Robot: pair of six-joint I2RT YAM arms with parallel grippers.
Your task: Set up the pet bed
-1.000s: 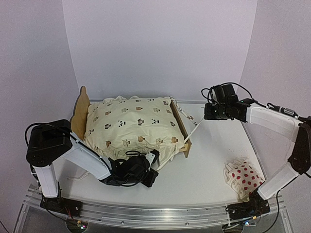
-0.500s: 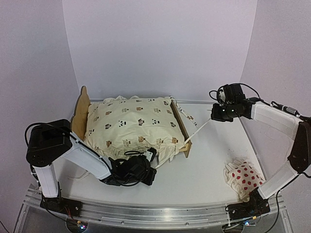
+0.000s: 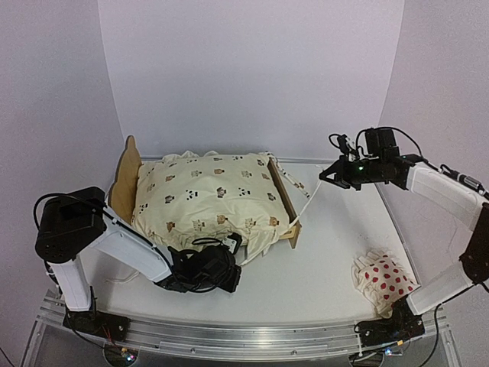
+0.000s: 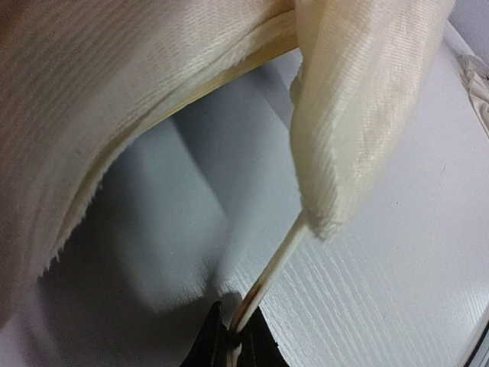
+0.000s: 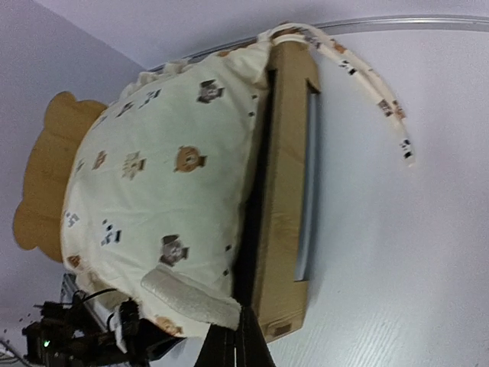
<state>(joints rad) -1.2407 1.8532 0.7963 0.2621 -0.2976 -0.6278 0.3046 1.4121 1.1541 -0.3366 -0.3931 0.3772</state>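
The left arm is sitting a tiny bit more to the left than a moment ago. The right arm is tipping its gripper toward the bed.

On the left, low by the front edge of the desk (image 3: 321, 260), the left gripper (image 3: 233, 246) is reaching down to the desk just in front of the near edge of the cushion (image 3: 206, 195). It is pinching a thin tie (image 4: 279, 256) that is hanging from the cushion's corner. The tie is running straight down between the tips of the left gripper (image 4: 233, 345).

The pet bed (image 3: 126, 174) is standing in the middle of the desk, toward the back. Its curvy wooden head end is sticking up on the left and its foot end is on the right. The fat cream cushion with little animals on it is lying on top and covering most of the bed. Another printed tie is trailing on the desk behind the foot end.

On the right, the right gripper (image 3: 325, 174) is hanging in the air, apart from the bed, with its tips pressed together. A thin tie is caught between them.

A small white pillow (image 3: 384, 281) with red dots is lying near the front right corner of the desk, well apart from the bed.
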